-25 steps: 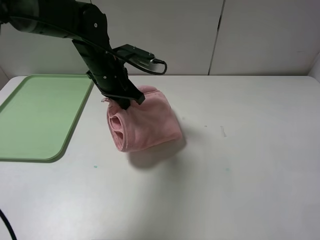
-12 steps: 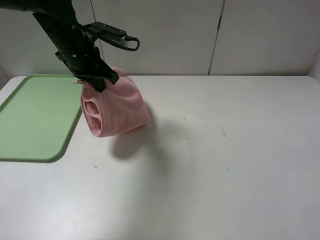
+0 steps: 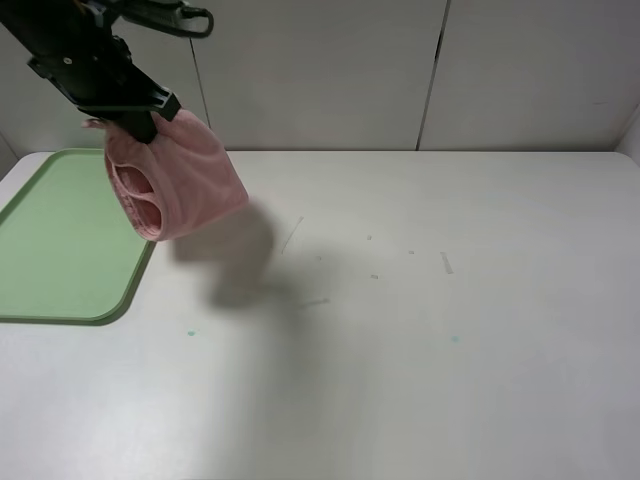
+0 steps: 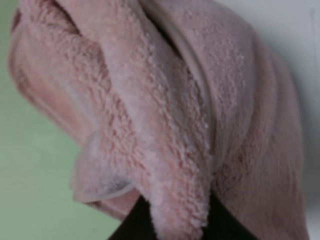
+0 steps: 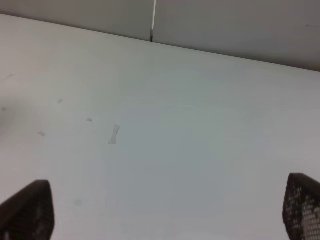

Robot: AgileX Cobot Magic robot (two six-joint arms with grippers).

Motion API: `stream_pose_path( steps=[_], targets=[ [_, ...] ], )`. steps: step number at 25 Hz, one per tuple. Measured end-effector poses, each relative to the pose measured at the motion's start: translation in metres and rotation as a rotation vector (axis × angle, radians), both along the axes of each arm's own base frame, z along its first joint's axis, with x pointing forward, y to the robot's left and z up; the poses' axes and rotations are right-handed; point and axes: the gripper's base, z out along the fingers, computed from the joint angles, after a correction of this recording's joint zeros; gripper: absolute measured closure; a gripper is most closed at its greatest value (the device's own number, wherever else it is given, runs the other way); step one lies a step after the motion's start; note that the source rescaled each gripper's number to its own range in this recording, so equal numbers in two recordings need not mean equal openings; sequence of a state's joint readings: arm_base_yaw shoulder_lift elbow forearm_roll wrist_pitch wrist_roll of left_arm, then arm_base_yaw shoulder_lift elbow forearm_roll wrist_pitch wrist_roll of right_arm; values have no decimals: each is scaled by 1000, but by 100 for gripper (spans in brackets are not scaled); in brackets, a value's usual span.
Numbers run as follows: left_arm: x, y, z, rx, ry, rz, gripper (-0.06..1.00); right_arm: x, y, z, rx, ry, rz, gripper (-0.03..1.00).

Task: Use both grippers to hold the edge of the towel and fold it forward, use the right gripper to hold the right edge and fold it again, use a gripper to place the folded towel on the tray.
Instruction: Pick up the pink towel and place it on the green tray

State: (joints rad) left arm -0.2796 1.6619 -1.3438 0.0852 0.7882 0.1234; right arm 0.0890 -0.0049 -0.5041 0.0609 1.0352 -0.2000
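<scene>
The folded pink towel [image 3: 175, 185] hangs in the air from my left gripper [image 3: 140, 125], which is shut on its upper edge. It dangles above the right rim of the light-green tray [image 3: 60, 240], partly over the table. Up close in the left wrist view, the fluffy towel [image 4: 165, 115] fills the frame, with the dark fingertips [image 4: 135, 225] pinching its folds and green tray behind. My right gripper [image 5: 165, 215] is open, its two fingertips [image 5: 27, 210] wide apart over bare white table. That arm is out of the exterior high view.
The white table [image 3: 420, 320] stretches right of the tray, marked by small specks and scratches. A pale panelled wall [image 3: 430, 70] runs along the far edge. The towel casts a shadow [image 3: 235, 260] on the table.
My left gripper has lifted the folded towel and carried it left, from the table's middle-left to above the tray's right rim. The right gripper has stayed open.
</scene>
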Motion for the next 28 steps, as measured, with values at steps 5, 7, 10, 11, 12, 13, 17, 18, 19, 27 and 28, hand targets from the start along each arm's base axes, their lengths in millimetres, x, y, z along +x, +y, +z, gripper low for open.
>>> stream_pose_path(
  steps=[5, 7, 10, 11, 12, 13, 17, 18, 19, 27, 28],
  targets=[
    [-11, 26, 0, 12, 11, 54, 88, 0, 0, 0, 0, 0, 0, -3],
    [-13, 35, -9, 24, 26, 58, 88, 0, 0, 0, 0, 0, 0, -3],
    [-16, 50, -27, 41, 43, 65, 88, 0, 0, 0, 0, 0, 0, -3],
    [-17, 54, -32, 41, 41, 69, 88, 0, 0, 0, 0, 0, 0, -3],
    [-19, 58, -38, 42, 48, 79, 88, 0, 0, 0, 0, 0, 0, -3],
    [-20, 63, -44, 41, 49, 89, 88, 0, 0, 0, 0, 0, 0, -3],
    [-28, 80, -64, 39, 58, 130, 88, 0, 0, 0, 0, 0, 0, -3],
    [-29, 83, -67, 38, 53, 139, 88, 0, 0, 0, 0, 0, 0, -3],
    [-30, 87, -71, 37, 53, 151, 88, 0, 0, 0, 0, 0, 0, -3],
    [-33, 115, -76, 31, 39, 240, 88, 0, 0, 0, 0, 0, 0, -3],
    [-33, 118, -76, 30, 31, 248, 88, 0, 0, 0, 0, 0, 0, -3]
  ],
)
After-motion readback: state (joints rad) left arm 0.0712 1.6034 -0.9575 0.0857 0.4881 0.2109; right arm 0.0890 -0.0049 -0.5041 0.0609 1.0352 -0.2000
